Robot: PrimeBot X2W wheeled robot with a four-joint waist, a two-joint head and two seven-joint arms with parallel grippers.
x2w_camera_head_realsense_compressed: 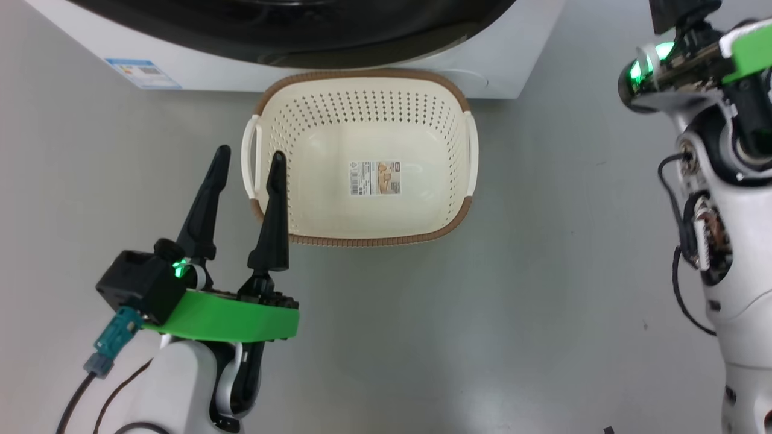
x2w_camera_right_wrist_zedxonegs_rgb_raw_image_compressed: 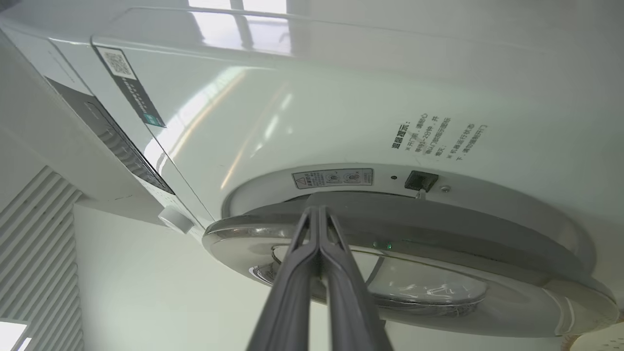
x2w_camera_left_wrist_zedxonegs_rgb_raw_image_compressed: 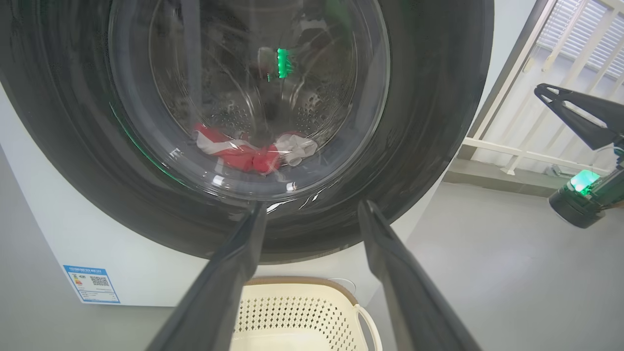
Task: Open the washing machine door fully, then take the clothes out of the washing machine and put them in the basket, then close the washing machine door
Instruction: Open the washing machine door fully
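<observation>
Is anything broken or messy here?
Nothing stands out. The basket stands upright and empty on the floor before the washing machine, and the clothes lie in a heap inside, behind the washing machine door glass.

White washer, black door, red/white laundry, cream basket

Colours: washing machine body white w/ small blue label sticker at 10 o'clock in head view. The washing machine door has a glossy black rim and clear window. The clothes, at 6 o'clock in that window, are bright red w/ white parts. The basket is cream-white, dotted w/ rows of holes, brown woven-look rim, white handles at 3 & 9 o'clock, pale basket sticker at centre. Plain grey floor. The left gripper is black w/ a bright green bracket at its base; the right gripper is dark grey.
</observation>
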